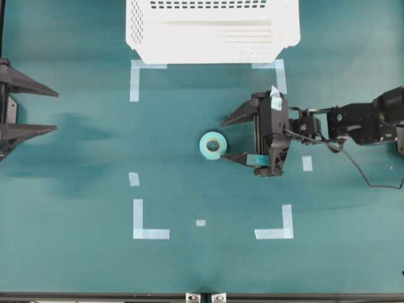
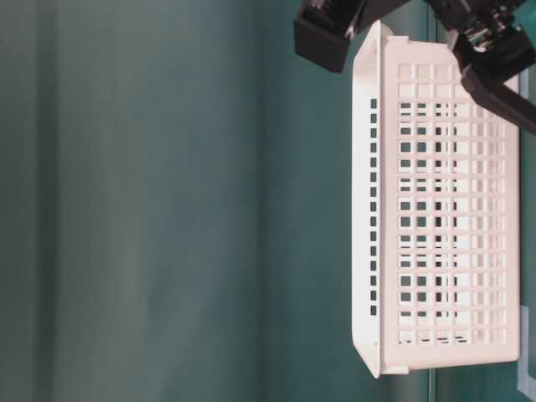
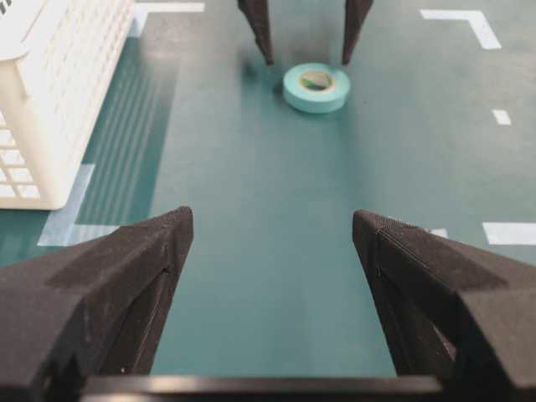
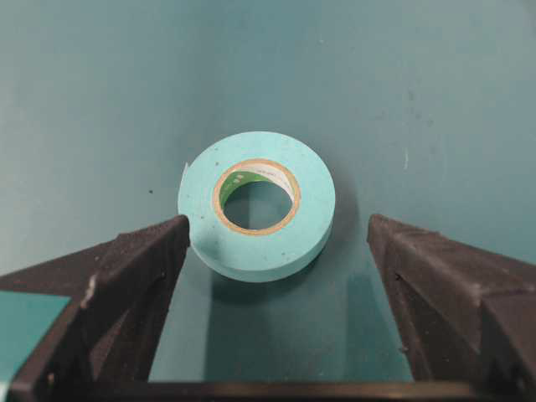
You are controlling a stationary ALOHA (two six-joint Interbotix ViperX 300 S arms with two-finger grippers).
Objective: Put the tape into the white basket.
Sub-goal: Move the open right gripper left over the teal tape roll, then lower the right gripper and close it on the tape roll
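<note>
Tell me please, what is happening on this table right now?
The right gripper is open and reaching toward the tape, which lies flat on the green table just ahead of its fingertips, not yet gripped. The left gripper is also open, at the left edge, holding nothing. The white basket stands at the far edge, and no tape shows in it.

surface: teal-green table top, matte, fills nearly every view
markings: pale-blue L-shaped tape corners outlining a rectangle, plus a few short loose strips
front edge: dark rail with two small metal brackets at centre
light: even, from above; soft diffuse shadows on the table
backdrop: table-level view shows teal surface, white basket and black gripper parts
</note>
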